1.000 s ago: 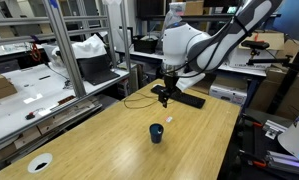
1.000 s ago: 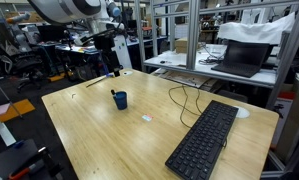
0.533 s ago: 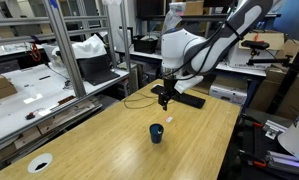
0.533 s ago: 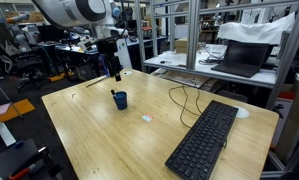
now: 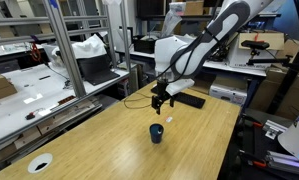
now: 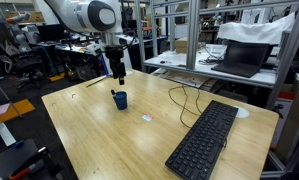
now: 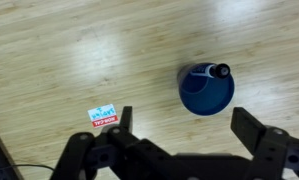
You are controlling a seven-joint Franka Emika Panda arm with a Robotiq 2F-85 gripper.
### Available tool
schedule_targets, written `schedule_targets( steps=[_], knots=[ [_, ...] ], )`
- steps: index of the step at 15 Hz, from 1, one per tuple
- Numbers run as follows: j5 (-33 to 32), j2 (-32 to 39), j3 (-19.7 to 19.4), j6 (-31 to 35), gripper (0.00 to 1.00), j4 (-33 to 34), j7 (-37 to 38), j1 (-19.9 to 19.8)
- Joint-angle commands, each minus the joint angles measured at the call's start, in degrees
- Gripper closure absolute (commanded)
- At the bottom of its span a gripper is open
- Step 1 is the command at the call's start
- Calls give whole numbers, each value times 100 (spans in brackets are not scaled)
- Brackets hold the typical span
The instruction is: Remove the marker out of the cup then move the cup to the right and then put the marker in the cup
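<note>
Marker [image 7: 220,71] stands inside the cup [image 7: 204,92], leaning on its rim; gripper [image 5: 160,102] hangs above the cup, jaws apart and empty; sticker [image 7: 103,116] lies near the cup.

Tally, one entry per kind:
- small dark navy cylindrical cup [image 7: 206,90]: one
- thin dark-capped marker [image 7: 218,71]: one
- flat black keyboard [image 6: 204,140]: one
- small red-and-white paper label [image 7: 103,116]: one
- flat round white disc with dark centre [image 5: 39,162]: one
- thin black cable [image 6: 173,97]: one
- light wooden tabletop [image 6: 99,140]: one
- white robot arm [image 5: 204,45]: one
</note>
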Motion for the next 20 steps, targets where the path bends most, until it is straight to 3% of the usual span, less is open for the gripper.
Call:
schedule_targets(
  steps=[1,8,12,20],
  knots=[
    [455,447,-12,-29,0,476,-290,74],
    [1222,1221,-4,-786,0,1349,-296,110],
    [1380,1521,-17,-1332,0,1714,-272,147],
    [1485,2051,2,-1599,0,2215,-345,204]
  ],
)
